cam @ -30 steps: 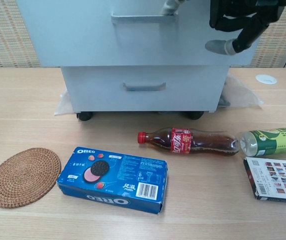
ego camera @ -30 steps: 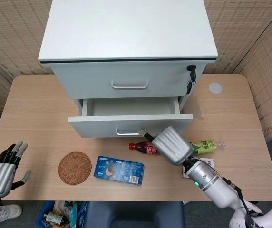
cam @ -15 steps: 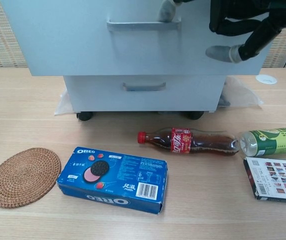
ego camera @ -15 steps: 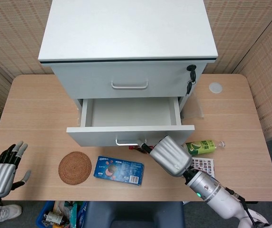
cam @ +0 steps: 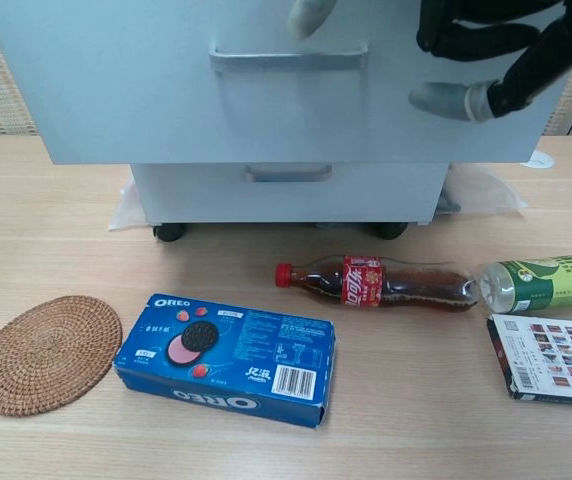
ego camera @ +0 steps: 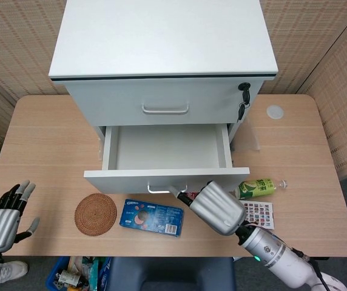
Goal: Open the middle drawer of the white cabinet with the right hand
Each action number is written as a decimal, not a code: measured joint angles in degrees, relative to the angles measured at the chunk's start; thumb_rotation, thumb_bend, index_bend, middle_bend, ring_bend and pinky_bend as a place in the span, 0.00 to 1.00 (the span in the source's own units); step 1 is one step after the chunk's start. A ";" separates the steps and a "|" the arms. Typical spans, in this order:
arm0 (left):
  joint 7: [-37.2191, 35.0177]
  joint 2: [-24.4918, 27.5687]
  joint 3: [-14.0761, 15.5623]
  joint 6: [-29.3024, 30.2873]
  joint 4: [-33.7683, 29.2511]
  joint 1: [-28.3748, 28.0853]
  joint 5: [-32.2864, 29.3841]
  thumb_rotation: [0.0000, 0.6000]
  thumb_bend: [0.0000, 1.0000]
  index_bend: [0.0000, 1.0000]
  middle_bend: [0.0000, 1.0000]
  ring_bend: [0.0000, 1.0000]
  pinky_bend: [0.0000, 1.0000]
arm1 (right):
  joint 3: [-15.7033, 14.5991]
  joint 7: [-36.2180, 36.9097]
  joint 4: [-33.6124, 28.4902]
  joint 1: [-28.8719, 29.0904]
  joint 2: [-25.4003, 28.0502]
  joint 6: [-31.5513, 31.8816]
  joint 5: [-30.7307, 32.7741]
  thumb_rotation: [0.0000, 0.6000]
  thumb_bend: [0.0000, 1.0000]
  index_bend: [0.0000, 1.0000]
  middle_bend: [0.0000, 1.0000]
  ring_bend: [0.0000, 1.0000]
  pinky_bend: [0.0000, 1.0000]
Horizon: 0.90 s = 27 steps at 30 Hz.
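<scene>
Right hand (ego camera: 217, 207) has a finger just off the handle (ego camera: 167, 189) of the middle drawer (ego camera: 166, 179), which is sticking way out just behind it. Left hand (ego camera: 3, 217) is sitting open, empty.

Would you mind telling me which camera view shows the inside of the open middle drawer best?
The head view: it looks down into the middle drawer, showing its bare floor and side walls. The chest view shows only the drawer's front panel and handle, with a finger of the right hand just clear of the handle; the inside is hidden there.

White cabinet (ego camera: 161, 36), blue Oreo box (cam: 228, 358), brown woven coaster (cam: 48, 352)
</scene>
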 measured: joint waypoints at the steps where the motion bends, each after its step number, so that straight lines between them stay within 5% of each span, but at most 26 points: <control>1: 0.02 0.02 -0.02 0.00 -0.04 -0.01 -0.02 1.00 0.34 0.02 0.00 0.02 0.13 | 0.04 0.81 0.12 -0.53 0.10 0.55 -1.26 1.00 0.39 0.17 0.88 0.89 0.86; 9: 0.21 0.31 -0.08 -0.06 -0.35 -0.08 -0.05 1.00 0.34 0.02 0.00 0.02 0.12 | -0.52 9.27 1.55 -6.38 2.60 7.52 -12.43 1.00 0.39 0.18 0.86 0.88 0.86; 16: 0.13 0.41 -0.12 -0.14 -0.44 -0.17 -0.06 1.00 0.34 0.02 0.00 0.02 0.12 | -1.85 19.34 5.41 -15.93 7.25 21.21 -20.33 1.00 0.39 0.22 0.84 0.85 0.86; 22: 0.36 0.55 -0.21 -0.28 -0.72 -0.30 -0.15 1.00 0.34 0.02 0.00 0.02 0.12 | -2.93 27.62 10.60 -25.62 11.60 31.46 -18.41 1.00 0.39 0.24 0.81 0.80 0.86; 27: 0.75 0.41 -0.29 -0.35 -1.05 -0.40 -0.20 1.00 0.34 0.02 0.00 0.02 0.12 | -3.62 33.65 16.05 -29.92 12.34 32.84 -11.34 1.00 0.39 0.24 0.72 0.72 0.84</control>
